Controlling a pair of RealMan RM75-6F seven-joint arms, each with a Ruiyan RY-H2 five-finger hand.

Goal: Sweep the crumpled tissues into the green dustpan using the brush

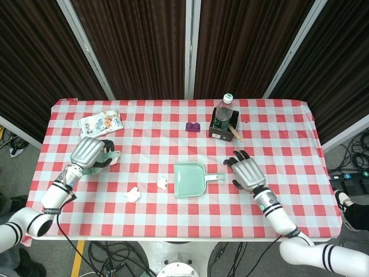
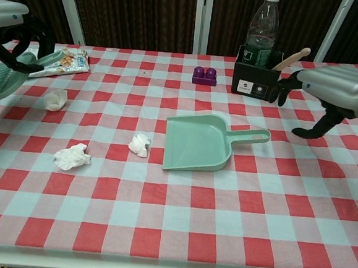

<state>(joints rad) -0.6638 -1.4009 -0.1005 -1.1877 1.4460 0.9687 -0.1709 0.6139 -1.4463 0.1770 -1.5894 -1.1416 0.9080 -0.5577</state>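
Observation:
The green dustpan (image 1: 189, 179) (image 2: 197, 143) lies flat mid-table, its handle pointing right. My left hand (image 1: 89, 154) (image 2: 12, 29) holds the green brush (image 2: 5, 78) lifted above the table's left side. One crumpled tissue (image 2: 56, 99) lies just below the brush. A second tissue (image 1: 132, 195) (image 2: 72, 156) sits nearer the front edge, and a third (image 1: 162, 183) (image 2: 139, 144) lies just left of the dustpan. My right hand (image 1: 247, 172) (image 2: 339, 89) hovers open with spread fingers, right of the dustpan handle (image 1: 216, 176).
A snack bag (image 1: 101, 124) (image 2: 57, 60) lies at the back left. A purple block (image 1: 192, 126) (image 2: 206, 75) sits at the back middle. Right of it, a black box (image 1: 222, 131) (image 2: 256, 80) holds a water bottle (image 2: 262, 26) and a wooden stick.

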